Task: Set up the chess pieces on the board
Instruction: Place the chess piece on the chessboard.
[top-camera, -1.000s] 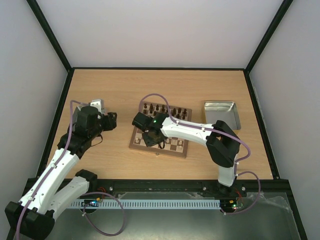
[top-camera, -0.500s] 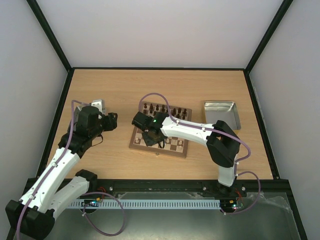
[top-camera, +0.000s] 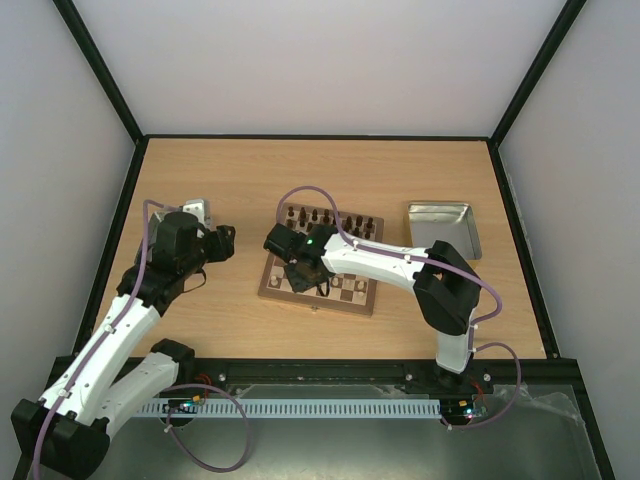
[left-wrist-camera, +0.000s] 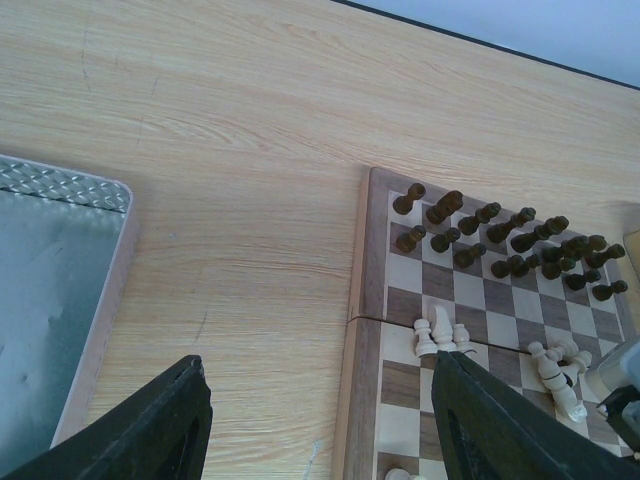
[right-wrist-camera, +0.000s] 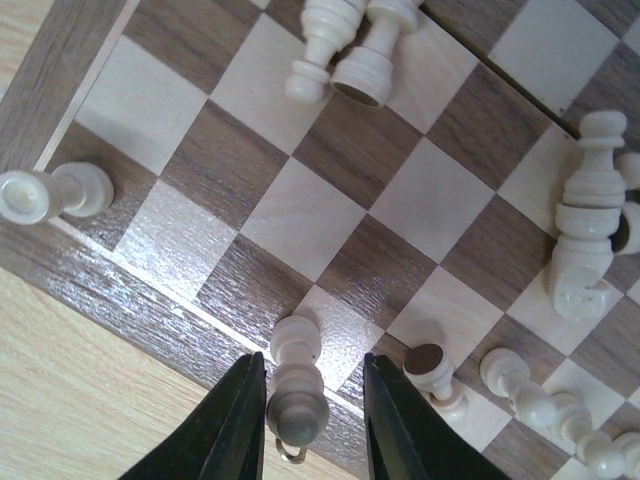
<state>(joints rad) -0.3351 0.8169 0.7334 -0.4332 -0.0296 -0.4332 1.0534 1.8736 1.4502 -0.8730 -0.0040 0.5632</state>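
Note:
The board lies mid-table, with dark chess pieces standing along its far rows. My right gripper hangs over the board's near edge, jaws open either side of a cream piece that stands upright on an edge square, a small gap on each side. Another cream piece stands upright at the left; others lie toppled: a pair at the top, a cluster at the right. My left gripper is open and empty above bare table left of the board; dark pieces and cream pieces show there.
A grey metal tray sits at the left beside the left gripper, seen close in the left wrist view. A second metal tray lies right of the board. Black frame rails border the table.
The right gripper's jaws have widened off the upright cream piece, which stays standing. The left arm shifted very slightly a second ago and has since held still.

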